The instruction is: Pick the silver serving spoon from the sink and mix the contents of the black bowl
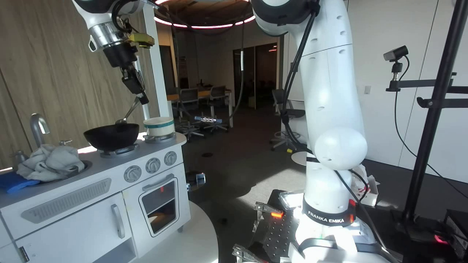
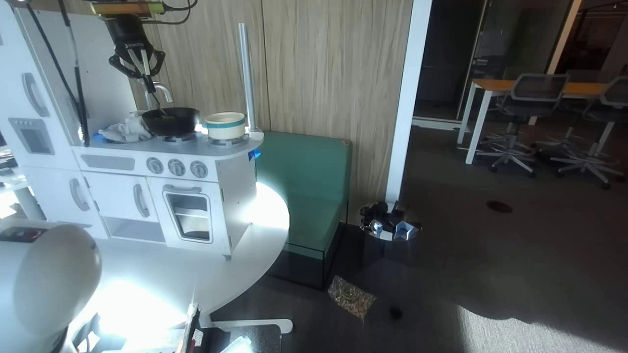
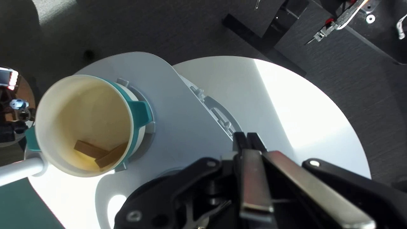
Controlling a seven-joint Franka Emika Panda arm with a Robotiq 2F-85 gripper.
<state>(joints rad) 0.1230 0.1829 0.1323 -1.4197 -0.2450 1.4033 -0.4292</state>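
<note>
1. The gripper [image 1: 142,98] is pinched narrow on the upper handle of the silver serving spoon [image 1: 131,109], which slants beneath it.
2. The black bowl [image 1: 112,136] sits below the gripper; spoon tip apparently inside, poorly seen.
3. Likely light, stiff, slippery metal: grip high on the handle.
</note>
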